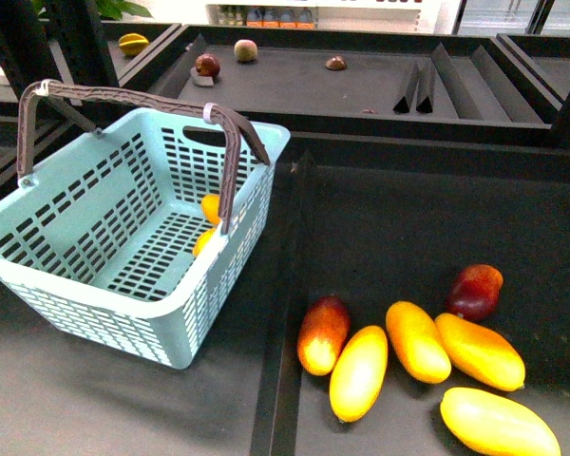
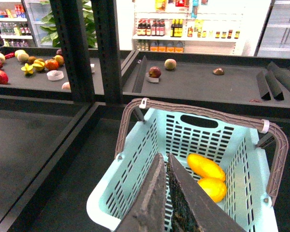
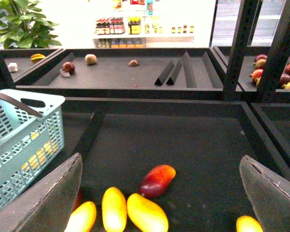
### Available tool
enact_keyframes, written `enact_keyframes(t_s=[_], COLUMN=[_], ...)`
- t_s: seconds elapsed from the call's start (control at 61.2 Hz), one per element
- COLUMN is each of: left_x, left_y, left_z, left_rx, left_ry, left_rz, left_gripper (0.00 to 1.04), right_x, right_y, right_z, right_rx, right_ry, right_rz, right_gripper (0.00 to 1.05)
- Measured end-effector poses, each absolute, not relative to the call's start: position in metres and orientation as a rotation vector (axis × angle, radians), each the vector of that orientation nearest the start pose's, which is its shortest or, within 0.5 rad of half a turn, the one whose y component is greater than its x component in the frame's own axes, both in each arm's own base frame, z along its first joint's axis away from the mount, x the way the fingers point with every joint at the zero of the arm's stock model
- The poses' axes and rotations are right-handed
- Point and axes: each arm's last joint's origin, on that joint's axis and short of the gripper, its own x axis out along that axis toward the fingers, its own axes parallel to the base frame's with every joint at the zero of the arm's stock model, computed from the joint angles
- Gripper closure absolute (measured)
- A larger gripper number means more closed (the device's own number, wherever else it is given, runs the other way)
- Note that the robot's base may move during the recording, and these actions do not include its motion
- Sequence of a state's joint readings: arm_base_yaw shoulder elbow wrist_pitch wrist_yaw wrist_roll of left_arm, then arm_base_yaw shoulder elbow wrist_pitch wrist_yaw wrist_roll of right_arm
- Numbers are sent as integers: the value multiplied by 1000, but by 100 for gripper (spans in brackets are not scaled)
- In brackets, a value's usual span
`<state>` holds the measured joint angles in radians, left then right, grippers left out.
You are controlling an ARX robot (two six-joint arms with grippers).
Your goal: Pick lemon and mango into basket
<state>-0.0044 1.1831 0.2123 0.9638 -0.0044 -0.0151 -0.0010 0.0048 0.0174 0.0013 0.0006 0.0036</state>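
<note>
My left gripper with dark grey flat fingers (image 2: 165,162) has its two fingers pressed together, with only a thin line between them. My right gripper with dark grey padded fingers (image 3: 162,188) is spread wide, one finger at each side of its wrist view. In the front view I see neither of my arms.

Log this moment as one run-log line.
left hand: shut, short of basket | right hand: open, short of mangoes | basket contents: two yellow fruits | six mangoes outside
</note>
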Motion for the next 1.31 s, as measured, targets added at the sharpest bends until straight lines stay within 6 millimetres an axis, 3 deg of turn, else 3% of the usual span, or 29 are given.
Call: enact_keyframes(t_s=[0.261, 0.522, 1.306], left_x=[163, 139, 109], left_y=[-1, 0, 0], left_z=[161, 166, 171], left_rx=[-12, -11, -11], left_ry=[20, 3, -16], left_rz=[-3, -3, -4], left_gripper=[102, 102, 102], right_x=[97, 97, 97], right_y=[0, 0, 0], right_z=[169, 169, 169], right_rx=[3, 3, 3], right_ry=[-14, -14, -14], right_rz=[-2, -2, -2], right_gripper=[9, 9, 9])
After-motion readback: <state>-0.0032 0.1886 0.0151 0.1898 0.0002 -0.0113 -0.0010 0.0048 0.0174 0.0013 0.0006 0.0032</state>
